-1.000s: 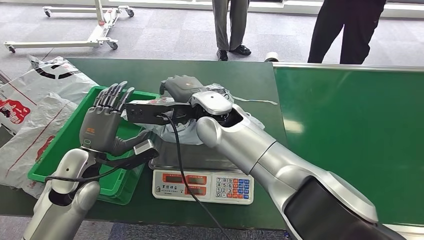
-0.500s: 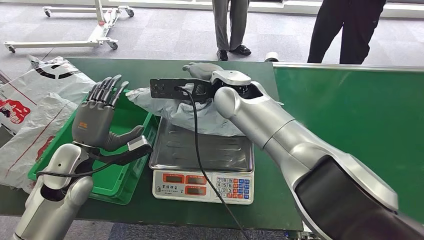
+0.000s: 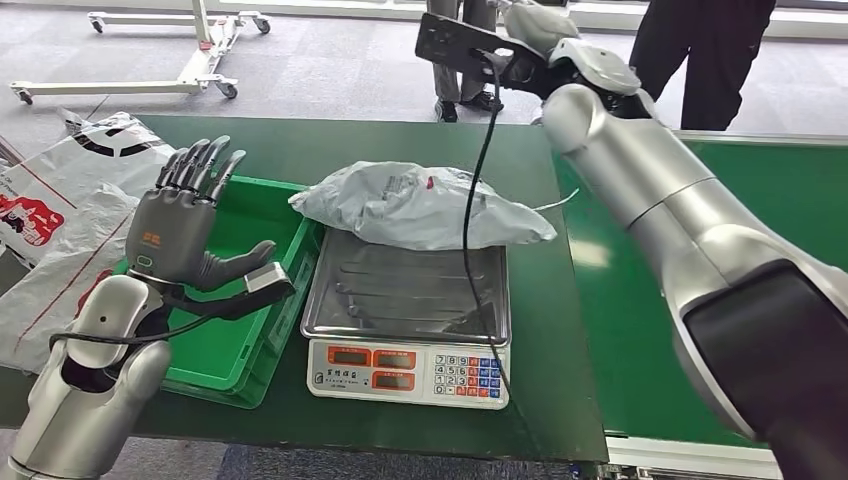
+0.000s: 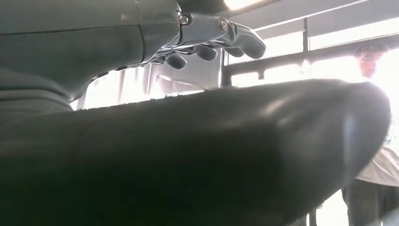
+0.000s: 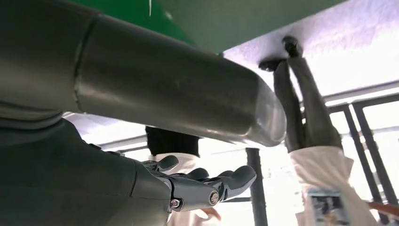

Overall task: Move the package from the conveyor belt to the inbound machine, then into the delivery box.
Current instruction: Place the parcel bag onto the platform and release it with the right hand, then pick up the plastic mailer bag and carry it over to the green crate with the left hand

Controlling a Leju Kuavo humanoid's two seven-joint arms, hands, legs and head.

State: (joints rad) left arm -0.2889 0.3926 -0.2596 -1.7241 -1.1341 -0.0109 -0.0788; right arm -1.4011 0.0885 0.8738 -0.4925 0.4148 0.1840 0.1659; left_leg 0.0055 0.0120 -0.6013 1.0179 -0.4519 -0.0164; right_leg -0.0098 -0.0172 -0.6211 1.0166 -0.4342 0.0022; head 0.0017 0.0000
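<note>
**Package on the scale, both hands free**

The right hand [image 3: 535,25] is raised high at the far side of the scene, above the far edge of the tabletop [image 3: 300,140]; its fingers are spread and it holds nothing. The left hand [image 3: 180,230] hovers over the green bin [image 3: 225,350] at the near left, fingers fanned apart, palm facing down, also holding nothing.

The grey package [image 3: 420,205] lies on the far part of the steel pan of the scale [image 3: 405,375], its far side hanging past the pan onto the tabletop and its left end reaching toward the bin's rim. The conveyor belt [image 3: 720,260] runs along the right. More plastic bags [image 3: 60,220] lie left of the bin.

Risks, as I judge them: the package sits half off the pan, so the reading may be false or the soft bag may slide off. A cable [image 3: 470,230] from the right wrist hangs across the package and pan; an arm move could drag it and shift the bag. A soft poly bag may also slip from a loose grasp on the way to the bin.
</note>
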